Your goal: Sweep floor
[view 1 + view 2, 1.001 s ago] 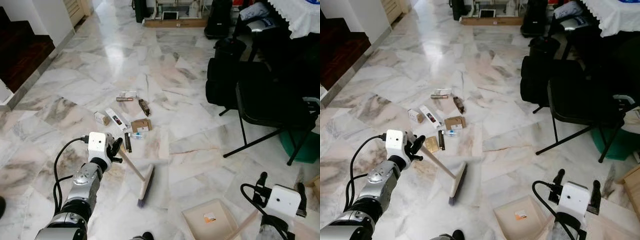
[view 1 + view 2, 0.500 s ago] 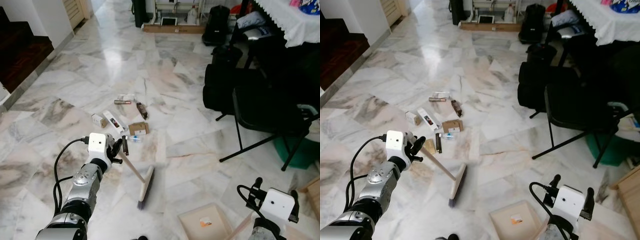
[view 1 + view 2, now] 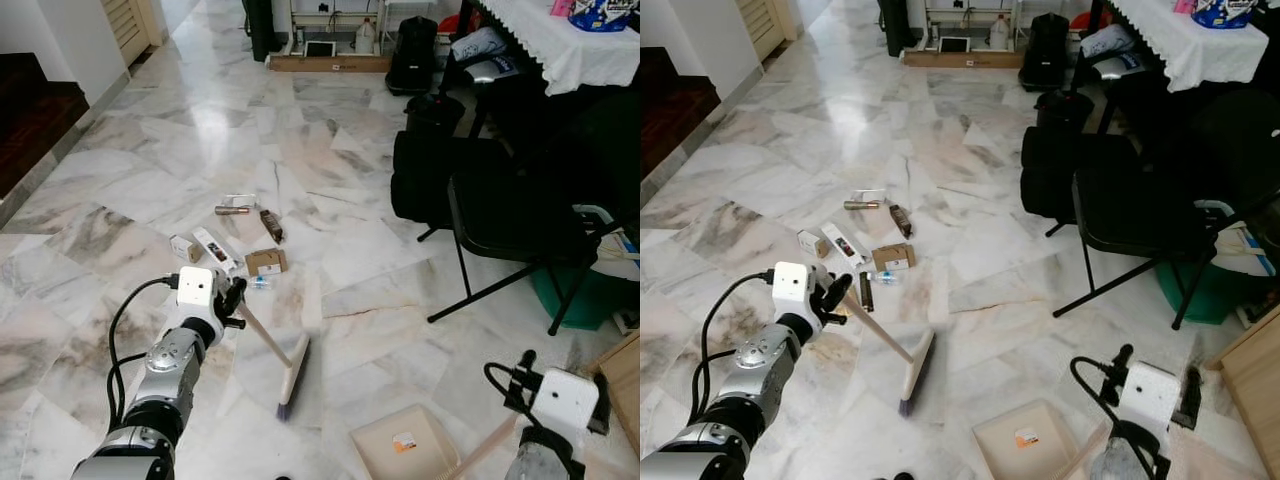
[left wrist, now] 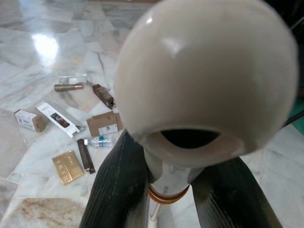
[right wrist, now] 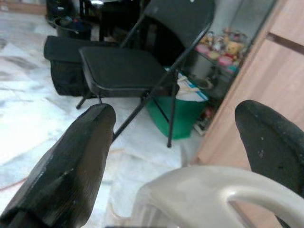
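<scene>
Clamped broom point(image 3: 272, 349) in left pincer point(image 3: 228, 300), dustpan point(image 3: 405, 448) handle in right pincer point(image 3: 1150, 385), litter point(image 3: 240, 245) at twelve o'clock for sweeping.

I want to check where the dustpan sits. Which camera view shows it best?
The left eye view: most of the beige dustpan lies on the marble floor, right of the broom. The right eye view shows it too, cropped lower. The right wrist view shows its pale handle close up.
</scene>
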You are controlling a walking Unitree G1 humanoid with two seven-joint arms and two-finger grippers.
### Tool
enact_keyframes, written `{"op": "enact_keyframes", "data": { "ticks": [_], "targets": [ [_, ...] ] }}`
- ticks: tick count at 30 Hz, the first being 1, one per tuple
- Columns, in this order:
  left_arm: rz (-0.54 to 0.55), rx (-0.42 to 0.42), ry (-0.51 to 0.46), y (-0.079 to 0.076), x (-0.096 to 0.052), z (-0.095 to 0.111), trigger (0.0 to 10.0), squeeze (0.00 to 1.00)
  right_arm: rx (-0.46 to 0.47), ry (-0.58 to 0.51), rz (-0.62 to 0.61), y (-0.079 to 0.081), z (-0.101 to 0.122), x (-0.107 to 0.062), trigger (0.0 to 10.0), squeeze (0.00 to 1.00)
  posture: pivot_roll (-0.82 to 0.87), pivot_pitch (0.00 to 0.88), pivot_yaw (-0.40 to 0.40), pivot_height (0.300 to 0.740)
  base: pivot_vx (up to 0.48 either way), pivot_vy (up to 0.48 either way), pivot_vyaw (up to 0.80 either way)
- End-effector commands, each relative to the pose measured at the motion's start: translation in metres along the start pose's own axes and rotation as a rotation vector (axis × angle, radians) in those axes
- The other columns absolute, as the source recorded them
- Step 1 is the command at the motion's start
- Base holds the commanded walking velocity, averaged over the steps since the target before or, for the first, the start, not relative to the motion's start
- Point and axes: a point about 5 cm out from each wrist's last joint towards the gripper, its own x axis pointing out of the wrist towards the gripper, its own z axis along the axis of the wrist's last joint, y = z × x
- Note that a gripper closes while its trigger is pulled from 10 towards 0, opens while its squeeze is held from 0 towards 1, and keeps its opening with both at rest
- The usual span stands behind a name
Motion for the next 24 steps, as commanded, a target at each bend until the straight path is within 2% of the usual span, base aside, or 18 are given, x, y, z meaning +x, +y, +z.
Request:
{"op": "enact_keyframes", "data": {
  "ticks": [1, 4, 6, 11, 14, 18, 24],
  "targets": [
    [-0.014, 0.023, -0.018, -0.001, 0.003, 0.006, 10.0, 0.00, -0.016, 0.156, 0.026, -0.003, -0.028, -0.002, 10.0, 0.00, 0.03, 0.098, 0.107, 0.740, 0.000, 0.000, 0.00],
    [-0.010, 0.024, -0.022, 0.001, 0.003, 0.007, 10.0, 0.00, 0.006, 0.117, 0.032, -0.003, -0.017, 0.010, 10.0, 0.00, 0.04, 0.098, 0.107, 0.740, 0.000, 0.000, 0.00],
    [-0.001, 0.027, -0.026, 0.004, 0.003, 0.010, 10.0, 0.00, 0.013, 0.067, 0.038, -0.004, -0.002, 0.026, 10.0, 0.00, 0.04, 0.098, 0.108, 0.740, 0.000, 0.000, 0.00],
    [0.006, 0.031, -0.028, 0.006, 0.003, 0.011, 10.0, 0.00, 0.041, -0.003, 0.067, -0.004, 0.016, 0.040, 10.0, 0.00, 0.04, 0.101, 0.108, 0.740, 0.000, 0.000, 0.00],
    [0.008, 0.031, -0.030, 0.006, 0.003, 0.011, 10.0, 0.00, 0.083, -0.030, 0.094, -0.002, 0.023, 0.044, 10.0, 0.00, 0.04, 0.103, 0.109, 0.740, 0.000, 0.000, 0.00],
    [0.008, 0.031, -0.031, 0.006, 0.003, 0.011, 10.0, 0.00, 0.132, -0.085, 0.204, 0.009, 0.036, 0.048, 10.0, 0.00, 0.04, 0.104, 0.110, 0.740, 0.000, 0.000, 0.00],
    [0.007, 0.031, -0.033, 0.006, 0.004, 0.012, 10.0, 0.00, 0.139, -0.120, 0.236, 0.010, 0.041, 0.043, 10.0, 0.00, 0.04, 0.106, 0.111, 0.740, 0.000, 0.000, 0.00]
  ]
}}
